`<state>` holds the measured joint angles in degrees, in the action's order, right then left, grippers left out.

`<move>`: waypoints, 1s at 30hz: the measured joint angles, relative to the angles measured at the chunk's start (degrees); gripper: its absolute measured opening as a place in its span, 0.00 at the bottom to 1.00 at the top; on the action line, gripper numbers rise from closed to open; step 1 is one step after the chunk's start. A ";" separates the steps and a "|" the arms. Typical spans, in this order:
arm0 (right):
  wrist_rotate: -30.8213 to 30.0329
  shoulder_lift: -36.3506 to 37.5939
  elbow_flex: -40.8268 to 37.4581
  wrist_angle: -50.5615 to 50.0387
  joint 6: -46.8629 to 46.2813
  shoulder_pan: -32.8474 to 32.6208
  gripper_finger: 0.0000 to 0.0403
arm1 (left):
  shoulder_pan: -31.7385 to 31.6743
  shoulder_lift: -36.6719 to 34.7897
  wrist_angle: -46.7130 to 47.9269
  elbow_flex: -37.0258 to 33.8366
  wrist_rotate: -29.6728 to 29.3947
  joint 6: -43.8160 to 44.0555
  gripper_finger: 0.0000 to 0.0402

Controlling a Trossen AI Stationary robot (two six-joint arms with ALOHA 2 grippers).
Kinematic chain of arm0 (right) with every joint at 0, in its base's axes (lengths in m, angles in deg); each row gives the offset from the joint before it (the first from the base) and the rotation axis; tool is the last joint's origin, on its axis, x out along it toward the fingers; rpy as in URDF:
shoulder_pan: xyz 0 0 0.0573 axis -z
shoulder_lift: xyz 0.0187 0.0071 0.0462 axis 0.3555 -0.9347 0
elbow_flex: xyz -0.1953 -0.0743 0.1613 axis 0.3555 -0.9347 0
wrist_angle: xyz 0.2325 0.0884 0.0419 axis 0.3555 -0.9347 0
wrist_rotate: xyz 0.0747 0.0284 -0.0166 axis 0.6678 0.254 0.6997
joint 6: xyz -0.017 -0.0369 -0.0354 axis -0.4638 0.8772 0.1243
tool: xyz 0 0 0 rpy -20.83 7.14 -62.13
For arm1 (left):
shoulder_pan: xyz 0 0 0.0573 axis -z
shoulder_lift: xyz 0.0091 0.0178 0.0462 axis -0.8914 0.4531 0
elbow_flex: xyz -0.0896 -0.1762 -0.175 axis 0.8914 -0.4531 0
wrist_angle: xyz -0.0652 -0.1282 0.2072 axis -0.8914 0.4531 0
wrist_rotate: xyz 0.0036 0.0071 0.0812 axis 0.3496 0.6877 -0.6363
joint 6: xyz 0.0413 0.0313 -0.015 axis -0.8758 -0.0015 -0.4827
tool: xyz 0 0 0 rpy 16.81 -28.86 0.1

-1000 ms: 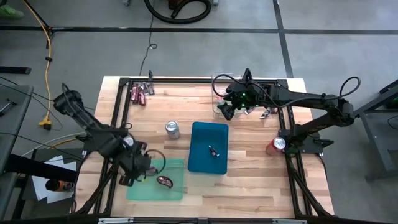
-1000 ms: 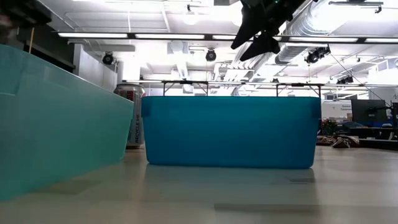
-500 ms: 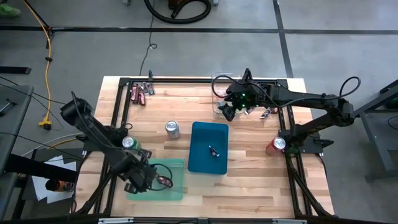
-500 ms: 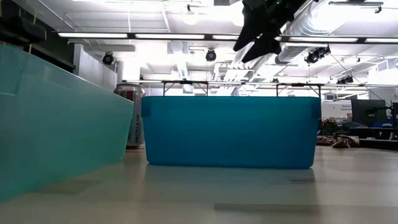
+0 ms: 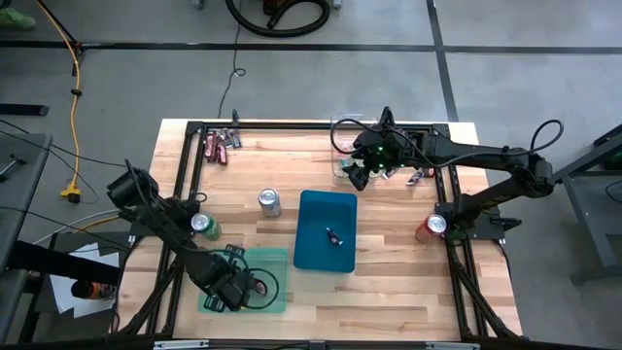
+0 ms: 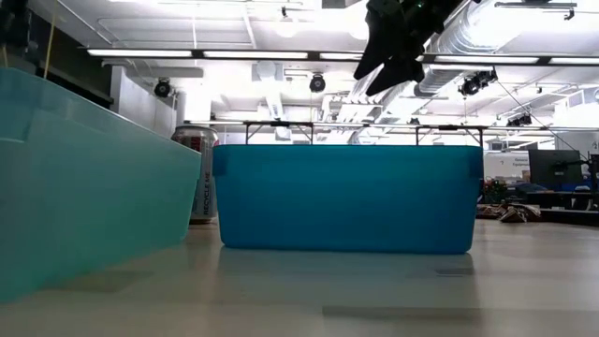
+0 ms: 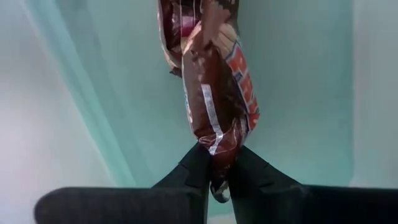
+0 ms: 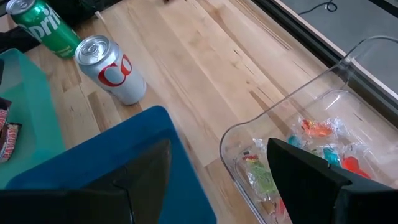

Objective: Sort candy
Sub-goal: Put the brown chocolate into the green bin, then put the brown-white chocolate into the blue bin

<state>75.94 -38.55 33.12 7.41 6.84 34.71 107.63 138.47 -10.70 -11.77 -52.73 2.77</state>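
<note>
Over the teal bin [image 5: 277, 284], the left hand [image 7: 217, 177] is seen pinched narrow on the tail of a red-brown candy bar [image 7: 214, 93]. Farther right, the right hand [image 5: 362, 171] is held wide above the clear container [image 8: 323, 124] of bright sweets [image 8: 317, 129].

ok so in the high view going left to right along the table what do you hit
Green soda can → left gripper over the pale teal plastic bin → silver soda can → deep blue plastic bin → right gripper at the clear plastic candy tub → red soda can.
</note>
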 joint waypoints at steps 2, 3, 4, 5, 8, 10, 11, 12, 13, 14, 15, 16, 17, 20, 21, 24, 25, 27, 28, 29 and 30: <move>0.00 0.00 0.00 -0.22 0.01 0.00 0.65 | -0.40 0.31 0.00 0.00 0.10 1.03 0.09; -0.01 0.00 0.01 -0.31 0.00 0.00 0.65 | -0.73 0.32 0.00 0.00 0.08 1.58 0.11; -0.01 0.00 0.02 -0.45 0.01 0.00 0.65 | -0.99 0.30 -0.02 0.00 0.08 1.86 0.12; 0.01 0.00 0.00 -0.60 0.01 0.00 0.65 | -1.31 0.22 0.00 0.00 0.08 2.04 0.14; -0.01 0.00 0.02 -0.73 0.64 0.00 0.65 | -2.22 -0.54 -0.04 0.00 0.06 2.06 0.22; 0.04 0.00 0.01 -0.75 1.34 0.00 0.65 | -2.80 -1.20 0.07 0.00 0.46 2.05 0.28; 0.17 0.00 0.02 -0.75 1.49 0.00 0.65 | -3.18 -1.59 0.05 0.01 1.20 2.05 0.31; 0.43 0.00 0.02 -0.75 1.51 0.00 0.65 | -3.53 -2.03 0.29 0.18 1.96 2.05 0.34; 0.71 0.00 0.02 -0.77 1.51 0.00 0.65 | -3.85 -2.49 0.51 0.36 2.71 2.03 0.37; 0.84 0.00 0.02 -0.77 1.52 0.00 0.65 | -4.14 -3.05 0.84 0.66 3.50 2.03 0.40; 0.87 0.00 0.02 -0.78 1.52 0.00 0.65 | -4.52 -3.72 1.28 1.09 4.29 2.03 0.43; 0.87 0.00 0.02 -0.80 1.52 0.00 0.65 | -4.90 -4.53 1.79 1.47 5.03 2.01 0.45; 0.88 0.00 0.02 -0.85 1.52 0.00 0.65 | -5.25 -5.42 2.48 1.71 5.80 1.99 0.48; 0.90 0.00 0.02 -0.90 1.52 0.00 0.65 | -6.61 -9.11 5.40 2.31 8.11 1.80 0.54; 1.06 0.00 0.02 -0.91 1.52 0.00 0.65 | -7.16 -10.74 6.27 2.53 8.96 1.27 0.55; 1.34 0.00 0.08 -0.95 2.21 0.00 0.65 | -9.56 -16.42 10.68 3.77 9.75 -1.24 0.57; 1.35 0.00 0.19 -0.93 2.53 0.00 0.65 | -10.84 -18.59 11.69 4.32 9.36 -2.04 0.57; 1.37 0.00 0.22 -0.56 2.55 0.06 0.65 | -14.29 -23.28 12.05 5.42 6.66 -2.89 0.58; 1.39 0.00 0.22 -0.51 2.55 0.29 0.65 | -16.44 -25.73 11.57 5.73 4.39 -2.94 0.58; 1.51 0.00 0.22 -0.51 2.51 0.41 0.65 | -18.71 -27.92 10.78 5.89 1.48 -2.95 0.58; 1.54 0.00 0.22 -0.51 2.32 0.65 0.65 | -21.17 -30.02 9.50 5.90 -1.55 -2.98 0.58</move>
<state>77.48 -38.55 33.34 6.90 9.15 35.36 86.47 108.45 -1.21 -5.87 -54.29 -0.21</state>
